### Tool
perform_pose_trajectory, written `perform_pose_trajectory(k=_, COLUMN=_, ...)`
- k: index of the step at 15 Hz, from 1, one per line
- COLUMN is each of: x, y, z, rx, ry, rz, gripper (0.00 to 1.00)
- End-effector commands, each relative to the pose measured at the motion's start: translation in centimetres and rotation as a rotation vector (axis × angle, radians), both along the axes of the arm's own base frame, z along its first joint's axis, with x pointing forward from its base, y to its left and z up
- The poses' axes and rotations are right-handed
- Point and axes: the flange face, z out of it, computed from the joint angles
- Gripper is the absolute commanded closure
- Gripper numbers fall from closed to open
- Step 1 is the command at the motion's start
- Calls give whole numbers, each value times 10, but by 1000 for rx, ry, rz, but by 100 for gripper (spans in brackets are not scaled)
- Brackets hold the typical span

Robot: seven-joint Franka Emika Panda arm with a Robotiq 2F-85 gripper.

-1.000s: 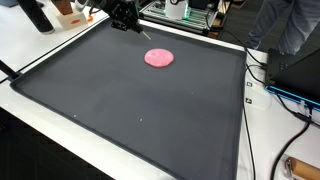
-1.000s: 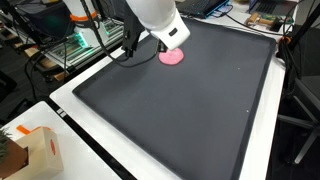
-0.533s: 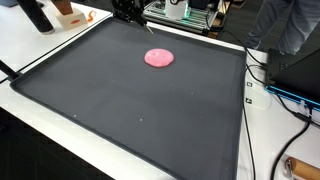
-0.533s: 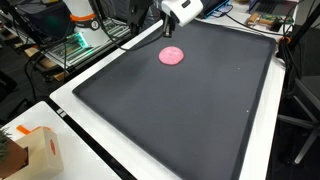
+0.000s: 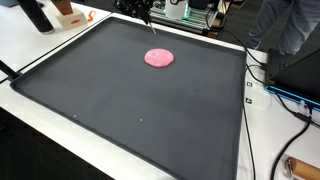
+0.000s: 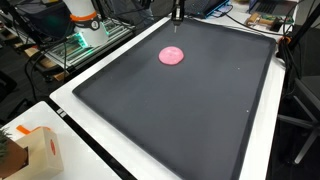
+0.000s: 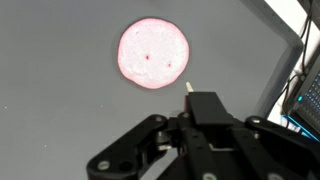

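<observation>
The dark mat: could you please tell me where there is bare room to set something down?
Nearly all of the dark mat is bare: the whole stretch from the pink disc to the near rim, and the strips on either side of the disc. It is crowded only off the mat by the cables, and near the gripper at the far edge.

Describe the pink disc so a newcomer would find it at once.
Start at the big black mat that covers most of the white table. Look toward the mat's far edge, beside the equipment racks: the pink disc lies flat there, with the tool above it. It is round, bright pink against the dark surface, and the only object on the mat.
</observation>
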Motion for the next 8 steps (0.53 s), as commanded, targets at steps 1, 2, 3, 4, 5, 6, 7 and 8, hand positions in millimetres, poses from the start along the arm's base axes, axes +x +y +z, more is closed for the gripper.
perform_pose_trajectory(k=1, x=-14, y=17, z=7, rx=-97, ry=-66, rz=-33, gripper=97)
perform_pose_trajectory(k=2, x=-15, y=22, z=9, rx=-120, ry=-87, rz=-43, gripper=97)
perform_pose_trajectory(k=3, x=-17, y=27, z=10, rx=-139, ry=-100, rz=-51, gripper=97)
perform_pose_trajectory(k=4, x=-19, y=32, z=11, rx=-159, ry=-112, rz=-55, gripper=97)
perform_pose_trajectory(k=5, x=-21, y=36, z=12, rx=-176, ry=-117, rz=-59, gripper=97)
perform_pose_trajectory(k=6, x=-24, y=40, z=12, rx=-194, ry=-115, rz=-58, gripper=97)
perform_pose_trajectory(k=7, x=-27, y=44, z=14, rx=-207, ry=-117, rz=-57, gripper=97)
perform_pose_trajectory(k=8, x=-31, y=48, z=15, rx=-220, ry=-115, rz=-56, gripper=97)
